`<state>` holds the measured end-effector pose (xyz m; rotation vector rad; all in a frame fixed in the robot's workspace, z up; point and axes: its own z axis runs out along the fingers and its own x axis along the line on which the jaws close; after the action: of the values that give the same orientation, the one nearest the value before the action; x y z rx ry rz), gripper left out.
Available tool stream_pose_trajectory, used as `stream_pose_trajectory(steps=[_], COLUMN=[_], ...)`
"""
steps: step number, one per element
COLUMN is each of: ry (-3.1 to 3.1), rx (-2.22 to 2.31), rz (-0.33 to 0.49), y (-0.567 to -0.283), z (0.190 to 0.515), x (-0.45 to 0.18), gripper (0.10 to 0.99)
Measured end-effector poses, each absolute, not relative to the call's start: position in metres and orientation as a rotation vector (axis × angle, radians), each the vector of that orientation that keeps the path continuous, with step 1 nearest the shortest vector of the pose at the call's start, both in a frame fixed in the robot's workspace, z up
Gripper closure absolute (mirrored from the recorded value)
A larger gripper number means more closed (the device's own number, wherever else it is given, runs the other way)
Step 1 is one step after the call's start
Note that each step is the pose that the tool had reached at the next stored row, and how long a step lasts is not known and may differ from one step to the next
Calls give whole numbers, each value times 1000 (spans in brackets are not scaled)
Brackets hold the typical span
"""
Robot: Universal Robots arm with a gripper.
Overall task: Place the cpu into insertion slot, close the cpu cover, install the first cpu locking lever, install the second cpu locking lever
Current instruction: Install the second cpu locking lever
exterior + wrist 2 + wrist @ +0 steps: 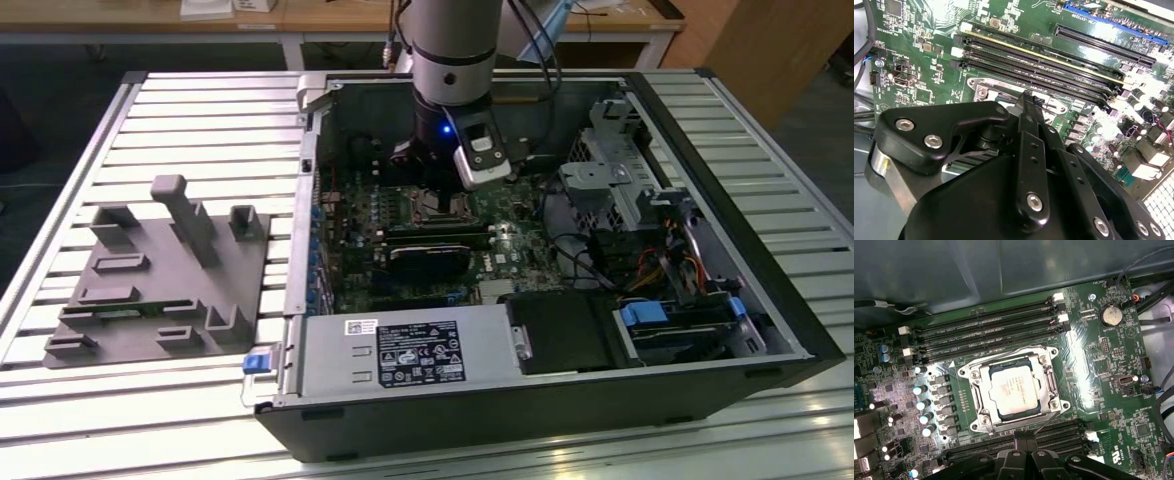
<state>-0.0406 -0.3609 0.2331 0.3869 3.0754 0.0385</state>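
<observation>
The cpu lies flat in the insertion slot, its pale metal top facing up. The silvery cpu cover is down over the chip's edges like a frame. A thin metal locking lever slants out from the socket's corner toward my fingertips. My gripper is shut just beside the socket, over the nearby memory slots, with the lever's end close to its tips. In the second wrist view my gripper hides most of the socket. The exterior view shows the gripper low inside the case above the socket.
Long black memory slots flank the socket, and capacitors stand beside it. In the case are a black fan unit, a labelled power supply and cables. A grey fixture block lies at the exterior view's left.
</observation>
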Motion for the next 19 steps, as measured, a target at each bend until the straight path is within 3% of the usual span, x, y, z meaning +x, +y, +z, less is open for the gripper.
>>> stream_pose_trajectory(steps=[19], ry=[3076], rx=[387], rz=[42], y=[-361], z=[232], x=[-41], gripper=[980])
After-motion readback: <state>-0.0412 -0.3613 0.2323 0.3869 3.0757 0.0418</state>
